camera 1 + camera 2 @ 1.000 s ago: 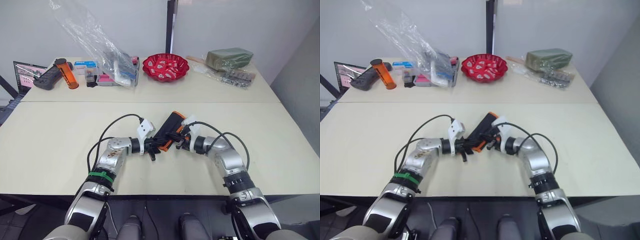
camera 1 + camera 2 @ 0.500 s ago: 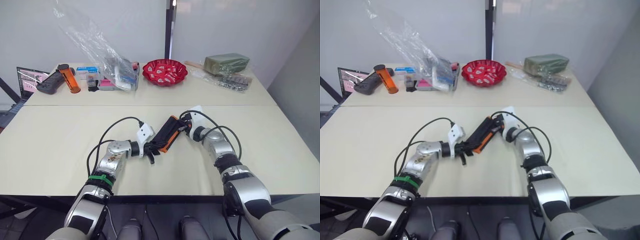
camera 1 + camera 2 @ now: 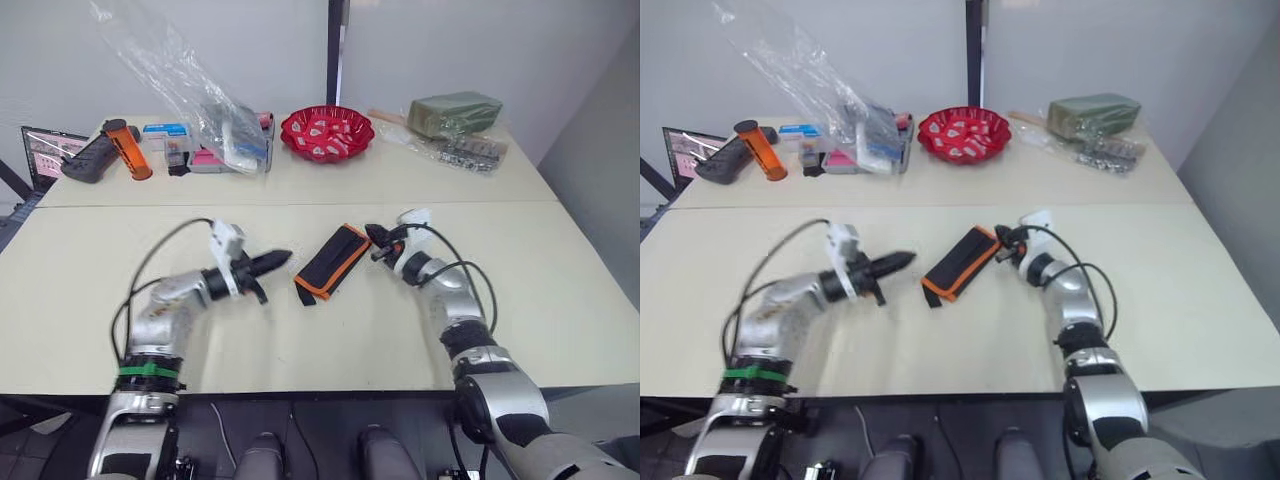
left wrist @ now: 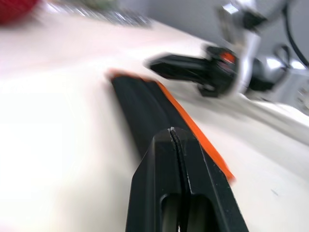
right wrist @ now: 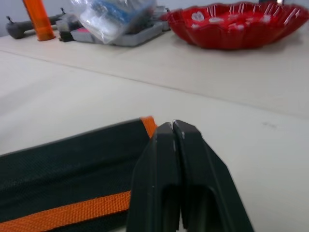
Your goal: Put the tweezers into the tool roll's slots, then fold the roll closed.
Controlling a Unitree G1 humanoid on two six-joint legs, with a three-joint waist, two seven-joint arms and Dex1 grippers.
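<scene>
The tool roll [image 3: 331,262] lies folded shut on the table, a black fabric bar with orange edging, running diagonally between my two arms. Its slots and the tweezers are hidden. My left gripper [image 3: 283,258] is shut and empty, pointing at the roll from a short way off on its left. My right gripper [image 3: 371,234] is shut and empty too, its tips just beside the roll's far right end. The left wrist view has the roll [image 4: 145,108] ahead of the shut fingers. In the right wrist view the roll [image 5: 63,159] lies just under the shut fingers.
A red bowl [image 3: 327,133] stands at the back centre. At the back left are a clear plastic bag over small boxes [image 3: 215,130], an orange cylinder [image 3: 125,148] and a black device [image 3: 82,160]. At the back right lie a green packet [image 3: 455,112] and blister packs [image 3: 462,153].
Both grippers have let go of the roll and drawn back, the left well to the left. The roll now lies flat and folded on the table.
</scene>
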